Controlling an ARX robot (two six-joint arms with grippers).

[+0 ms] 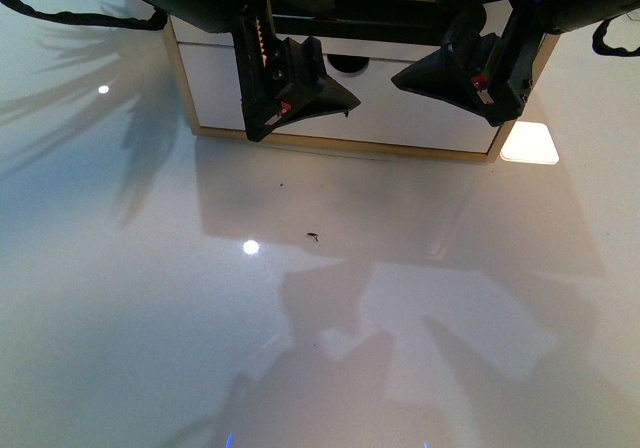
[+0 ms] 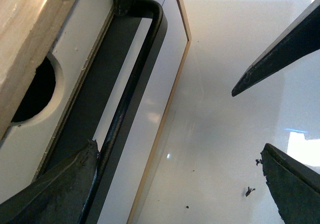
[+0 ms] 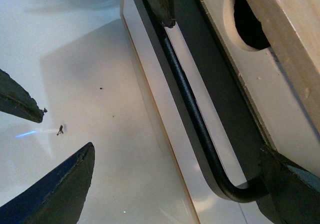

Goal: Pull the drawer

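White-fronted drawer sits in its cabinet at the worktop's far edge, apparently shut. Left gripper and right gripper straddle the black bar handle, jaws wide, nothing clamped. Step judged: engaging the handle. Next move calls for closing, then a straight pull back.

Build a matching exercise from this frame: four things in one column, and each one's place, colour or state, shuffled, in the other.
Things:
1. bar handle
2. semicircular notch
3. dark speck
4. left claw

Descriptions:
A. lying on the glossy white surface
B. open, one finger beside the bar
C. black, running along a dark recess
D. cut into the edge of the white drawer front

Pairs: 1-C, 2-D, 3-A, 4-B.
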